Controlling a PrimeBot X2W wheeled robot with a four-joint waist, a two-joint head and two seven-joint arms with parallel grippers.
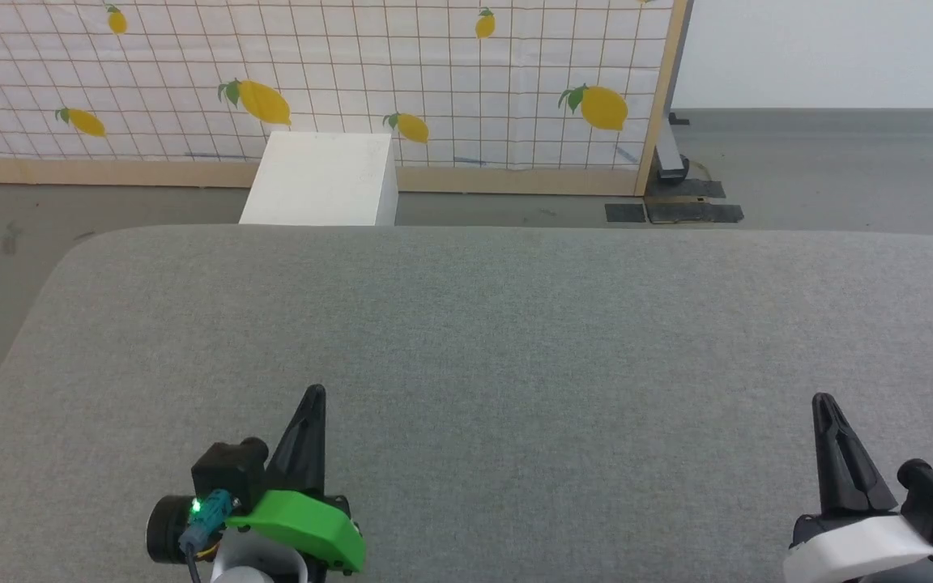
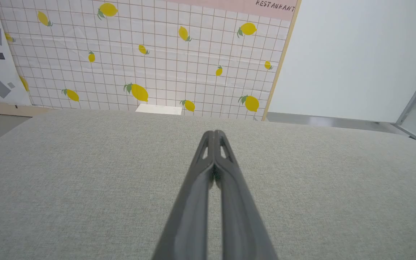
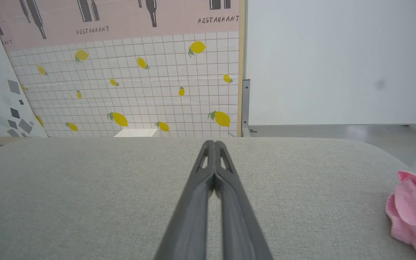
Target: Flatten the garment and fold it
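Head view, then wrists: folding not begun; garment (image 3: pixel 414 216) lies in a heap, both claws closed on nothing.
Head view: grey fabric-covered table (image 1: pixel 515 324) is bare across its middle. A pink sliver of the garment shows at the 3 o'clock edge of the frame. Left gripper (image 1: pixel 317 397) sits at 7 o'clock and right gripper (image 1: pixel 823 402) at 5 o'clock, each with its fingers pressed together into one point, clear of the cloth. Left wrist view: fingers meet at the tips, with only table cloth beyond them. Right wrist view: fingers likewise tip to tip and holding nothing; the garment sits crumpled at 4 o'clock, well apart from them, near the table's rounded edge. Judgement: nothing flattened or folded yet, so reach, spread and every fold remain to do.
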